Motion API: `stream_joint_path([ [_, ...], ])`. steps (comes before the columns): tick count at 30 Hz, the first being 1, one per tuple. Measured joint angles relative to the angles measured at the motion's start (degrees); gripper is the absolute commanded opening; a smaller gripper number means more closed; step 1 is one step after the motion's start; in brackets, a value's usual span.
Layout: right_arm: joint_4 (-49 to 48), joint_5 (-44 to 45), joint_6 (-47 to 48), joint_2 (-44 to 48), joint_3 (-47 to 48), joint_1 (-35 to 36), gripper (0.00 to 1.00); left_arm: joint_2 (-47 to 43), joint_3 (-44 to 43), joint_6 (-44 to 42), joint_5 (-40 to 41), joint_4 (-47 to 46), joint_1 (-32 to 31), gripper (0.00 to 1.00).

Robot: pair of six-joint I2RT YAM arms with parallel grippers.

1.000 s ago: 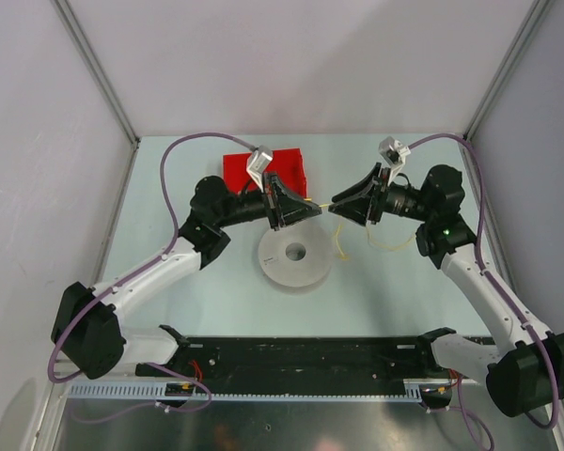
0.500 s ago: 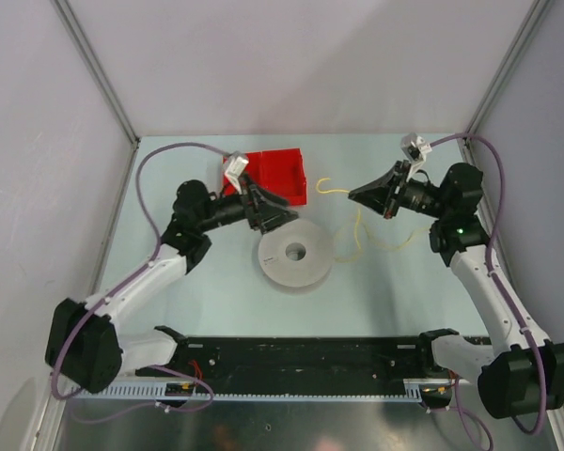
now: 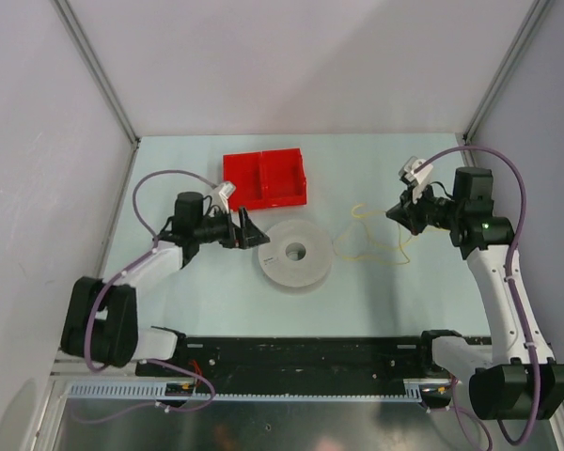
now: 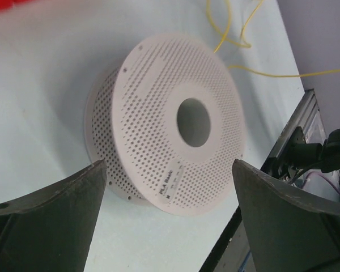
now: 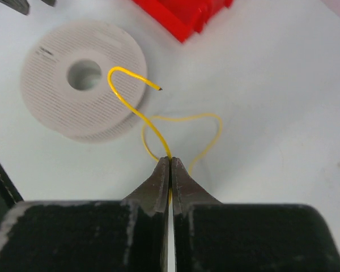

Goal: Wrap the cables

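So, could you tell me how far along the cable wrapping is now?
Done: nothing; no wire shows on the spool. In hand: the right gripper pinches the yellow cable near its free end; the left gripper is open, facing the spool. Left: all the winding.

The table is a flat, pale blue-green surface. A white perforated spool lies on one flange near the centre, hub hole facing up. A red two-compartment tray sits by the far edge, left of centre and apart from the spool. Loose loops of thin yellow wire lie between the spool and the right edge, close to the spool's rim; whether they touch it cannot be confirmed. A black base rail runs along the near edge.
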State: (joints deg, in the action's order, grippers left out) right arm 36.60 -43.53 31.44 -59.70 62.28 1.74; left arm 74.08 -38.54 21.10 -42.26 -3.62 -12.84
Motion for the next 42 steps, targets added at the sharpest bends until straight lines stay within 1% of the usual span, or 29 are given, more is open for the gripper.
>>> stream_joint_path([
  [5,4.61,2.40,4.83,-0.81,0.02,-3.54,0.00,9.01,-0.22,0.02,-0.55,1.16,0.02,0.98],
  [8,6.03,2.82,6.10,-1.49,0.02,-4.13,0.00,14.60,-0.31,0.42,-2.60,0.83,0.02,0.94],
  [12,6.56,2.80,6.80,-2.23,0.04,-4.22,0.00,20.52,-0.83,1.33,-8.35,-2.56,0.00,0.87],
  [14,6.64,2.78,6.95,-2.78,0.11,-4.24,0.00,23.28,-1.60,2.10,-11.32,-5.20,0.00,0.77],
  [15,6.69,2.78,7.04,-3.04,0.11,-4.26,0.00,24.33,-1.95,2.75,-12.63,-6.60,-0.02,0.68],
  [16,6.71,2.78,7.19,-3.39,0.11,-4.28,0.00,25.09,-2.16,3.43,-13.81,-8.02,-0.11,0.54],
  [18,6.71,2.80,7.28,-4.02,0.11,-4.33,0.00,25.59,-2.34,4.70,-15.52,-10.16,-0.24,0.30],
  [20,6.47,2.82,7.17,-4.28,0.11,-4.39,0.00,25.38,-2.45,5.44,-16.96,-11.96,-0.42,0.12],
  [21,6.14,2.80,6.93,-4.24,0.11,-4.39,0.00,24.90,-2.45,6.21,-18.21,-12.33,-0.42,0.06],
  [22,5.68,2.78,6.71,-4.07,0.11,-4.39,0.00,23.71,-2.45,7.15,-19.71,-12.07,-0.42,0.03],
  [24,4.59,2.69,6.05,-3.30,0.11,-4.17,0.00,19.32,-2.14,7.17,-22.27,-10.64,-0.96,0.01],
  [26,3.96,2.78,5.81,-1.92,0.20,-3.43,0.00,12.26,-2.01,3.08,-22.34,-6.69,-2.49,0.00],
  [27,3.65,2.84,5.73,-1.05,0.26,-2.67,0.00,8.20,-2.03,-0.72,-20.65,-3.93,-3.85,0.00],
  [29,3.41,3.19,6.03,1.14,0.70,0.04,0.00,-0.85,-2.21,-11.41,-14.91,4.02,-8.79,0.00],
  [30,3.43,3.30,6.29,1.73,0.94,0.98,0.00,-3.02,-2.25,-14.36,-13.60,6.03,-10.38,0.00],
  [33,3.61,5.18,8.00,4.24,2.60,6.88,0.00,-11.04,-2.40,-25.75,-6.88,15.19,-17.84,0.00],
  [36,4.26,7.04,9.31,6.01,3.72,12.52,0.00,-15.26,-2.40,-33.90,-1.07,22.51,-21.46,0.00],
  [42,6.64,10.29,9.73,5.51,3.93,20.46,0.00,-17.18,-3.41,-46.16,10.36,27.43,-27.04,0.00],
])
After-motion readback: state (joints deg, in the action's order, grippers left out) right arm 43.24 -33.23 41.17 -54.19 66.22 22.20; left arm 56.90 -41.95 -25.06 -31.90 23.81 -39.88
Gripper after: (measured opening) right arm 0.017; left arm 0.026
